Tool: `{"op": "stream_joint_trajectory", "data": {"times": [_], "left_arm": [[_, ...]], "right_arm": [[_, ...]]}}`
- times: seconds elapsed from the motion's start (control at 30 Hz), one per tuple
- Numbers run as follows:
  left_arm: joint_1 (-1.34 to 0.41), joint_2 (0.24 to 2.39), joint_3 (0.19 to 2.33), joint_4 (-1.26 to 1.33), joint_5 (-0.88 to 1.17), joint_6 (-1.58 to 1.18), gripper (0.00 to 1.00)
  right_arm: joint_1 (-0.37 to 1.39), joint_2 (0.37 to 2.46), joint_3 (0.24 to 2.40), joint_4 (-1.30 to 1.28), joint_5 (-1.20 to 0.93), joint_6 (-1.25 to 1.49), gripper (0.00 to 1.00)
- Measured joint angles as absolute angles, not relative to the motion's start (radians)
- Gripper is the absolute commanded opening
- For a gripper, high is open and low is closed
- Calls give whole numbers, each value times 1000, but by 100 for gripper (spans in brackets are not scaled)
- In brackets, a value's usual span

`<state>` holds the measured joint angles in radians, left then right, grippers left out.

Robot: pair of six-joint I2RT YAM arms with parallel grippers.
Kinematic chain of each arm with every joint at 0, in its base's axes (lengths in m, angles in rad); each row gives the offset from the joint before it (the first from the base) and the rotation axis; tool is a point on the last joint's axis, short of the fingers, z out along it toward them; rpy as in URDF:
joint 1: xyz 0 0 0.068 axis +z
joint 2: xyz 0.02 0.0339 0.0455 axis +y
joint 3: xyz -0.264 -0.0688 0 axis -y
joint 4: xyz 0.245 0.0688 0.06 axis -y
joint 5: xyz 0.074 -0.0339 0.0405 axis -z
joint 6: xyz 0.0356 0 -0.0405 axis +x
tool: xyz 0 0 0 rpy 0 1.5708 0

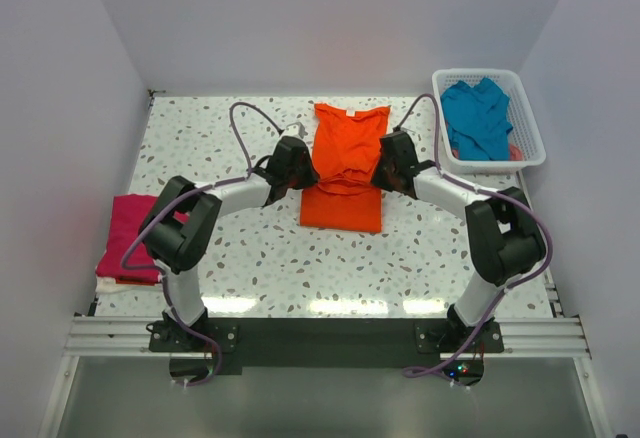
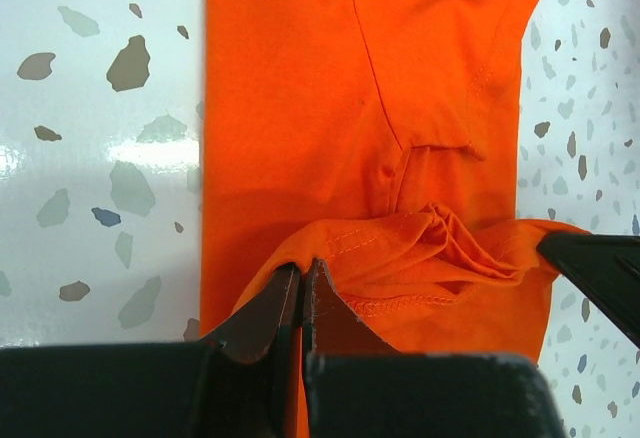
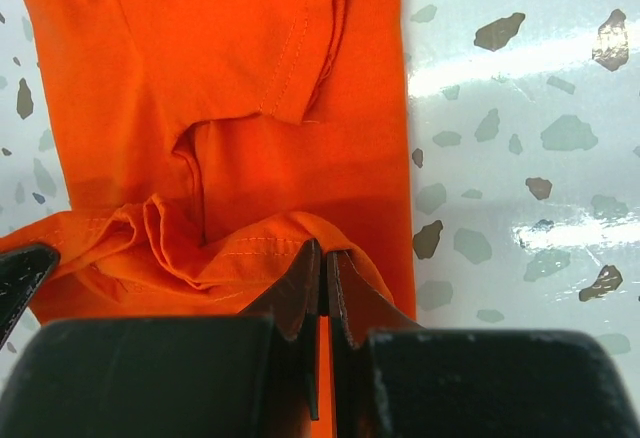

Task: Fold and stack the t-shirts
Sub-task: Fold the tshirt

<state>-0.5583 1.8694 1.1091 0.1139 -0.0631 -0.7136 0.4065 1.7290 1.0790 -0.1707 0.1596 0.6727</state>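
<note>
The orange t-shirt (image 1: 343, 163) lies in the middle of the table, folded narrow, with its collar at the far end. My left gripper (image 1: 292, 163) is shut on its left edge; in the left wrist view its jaws (image 2: 303, 273) pinch a lifted hem fold of the orange t-shirt (image 2: 400, 138). My right gripper (image 1: 395, 163) is shut on the right edge; in the right wrist view it (image 3: 324, 256) pinches a hem fold of the orange t-shirt (image 3: 250, 108). The cloth bunches between both grippers. The magenta t-shirt (image 1: 130, 236) lies folded at the left edge. The teal t-shirt (image 1: 477, 118) is in the basket.
A white lattice basket (image 1: 531, 128) stands at the far right corner. White walls close the table on three sides. The arm bases sit on a dark rail at the near edge.
</note>
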Motion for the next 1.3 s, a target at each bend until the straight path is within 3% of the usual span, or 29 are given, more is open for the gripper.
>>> {"op": "stream_joint_trajectory", "data": {"times": [0.67,0.93,1.07,1.1,1.17,1.2,1.3], "left_arm": [[-551,1914,1144,120,-51,-713,7],[-536,1945,1155,130,-30,-711,19],[-527,1950,1161,138,-22,-697,38],[-523,1950,1163,142,-18,-691,48],[-514,1950,1166,155,-7,-681,59],[-509,1950,1167,162,-2,-675,61],[-497,1944,1169,170,4,-666,63]], "right_arm": [[376,1768,1079,-149,135,673,0],[353,1792,1077,-138,114,673,1],[336,1795,1077,-134,105,675,33],[331,1795,1078,-134,103,676,44],[324,1795,1078,-134,100,670,52],[321,1795,1078,-135,99,667,58],[317,1792,1081,-142,99,654,61]]}}
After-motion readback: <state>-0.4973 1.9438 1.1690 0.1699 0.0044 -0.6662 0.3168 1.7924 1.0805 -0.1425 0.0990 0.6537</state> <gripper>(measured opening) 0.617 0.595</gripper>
